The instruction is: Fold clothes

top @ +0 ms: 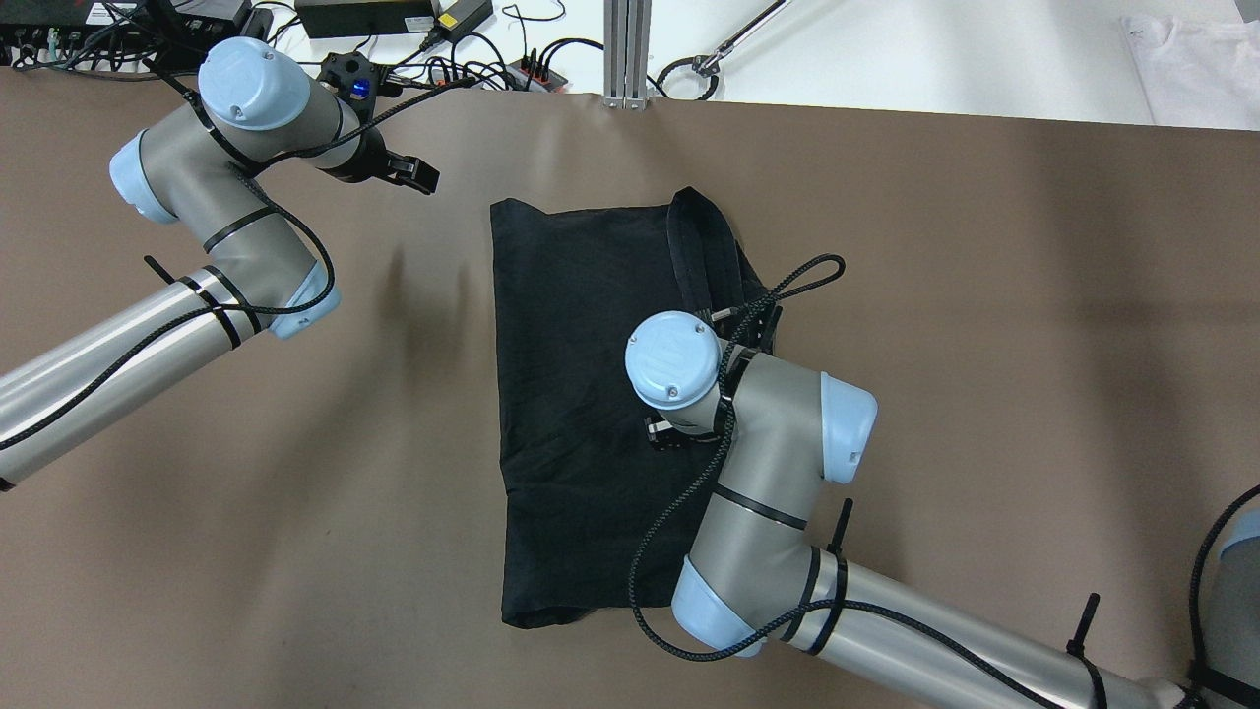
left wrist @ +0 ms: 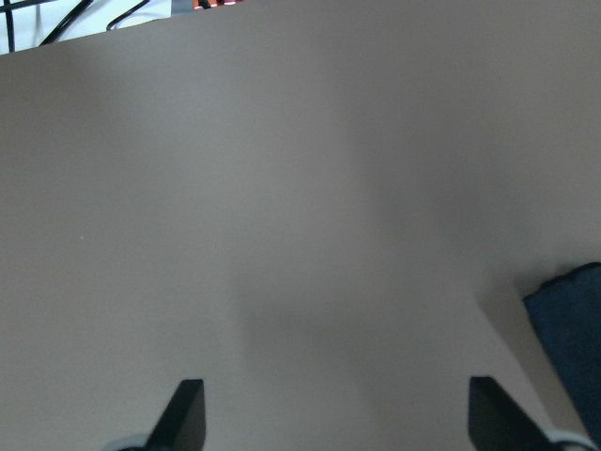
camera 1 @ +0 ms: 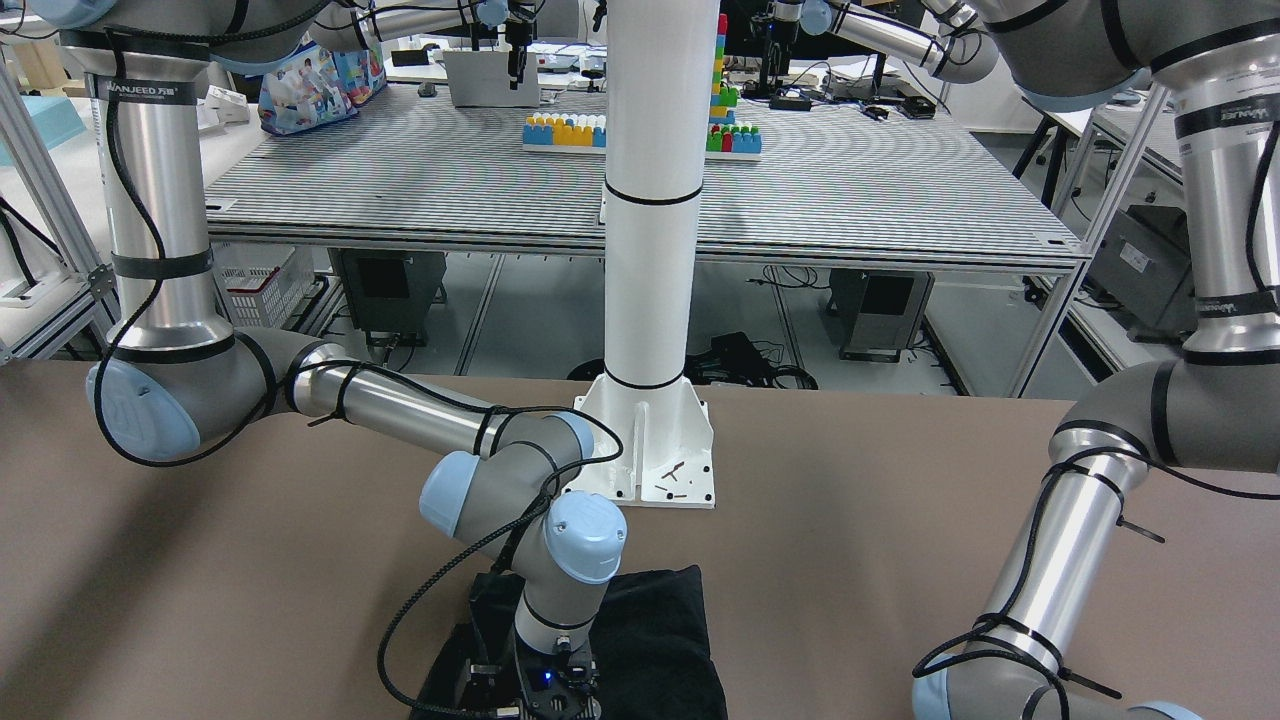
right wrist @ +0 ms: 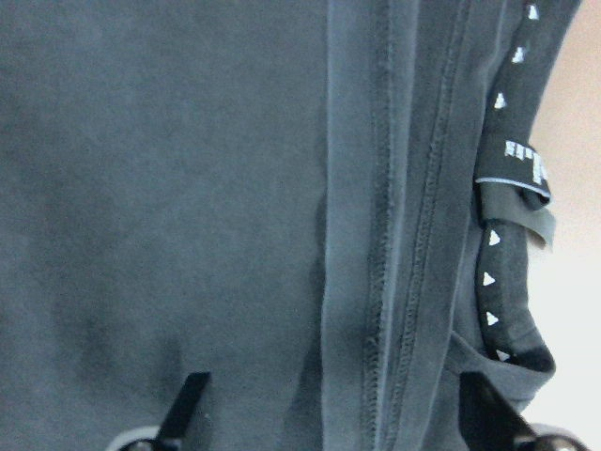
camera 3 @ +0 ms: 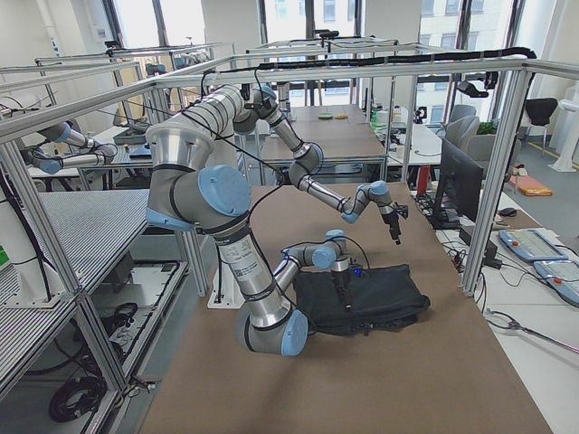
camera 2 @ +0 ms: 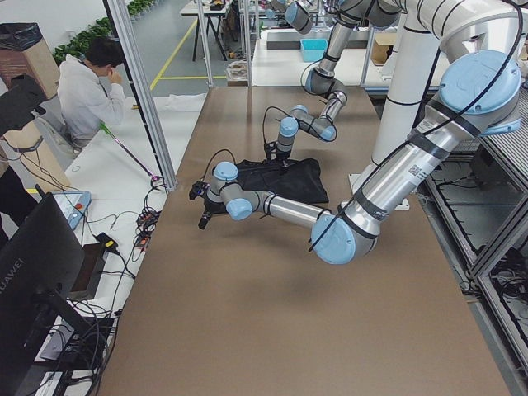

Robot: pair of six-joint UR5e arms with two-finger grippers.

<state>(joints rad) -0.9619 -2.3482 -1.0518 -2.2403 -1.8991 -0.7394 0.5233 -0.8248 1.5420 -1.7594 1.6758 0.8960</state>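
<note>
Black clothes (top: 571, 394) lying flat mid-table, jaws spread on both arms.

From the front you've got the right arm (camera 1: 400, 410) bent down over the clothes, which sit on the brown table (camera 1: 900, 560) near the white pole (camera 1: 655, 250). Overhead, the piece is a tall rectangle with a strap (top: 704, 246) looped at its far right corner. The right arm's wrist is over its right half, and the left gripper (top: 411, 175) hangs off to the far left, well apart from the fabric. The side views show the same layout, just smaller. Your left wrist cam shows its fingers (left wrist: 188, 418) spread over bare table, with a corner of the cloth at the right edge. On the right wrist cam the right gripper (right wrist: 333, 418) is spread too, right over a stitched hem. Can't tell if it touches.
</note>
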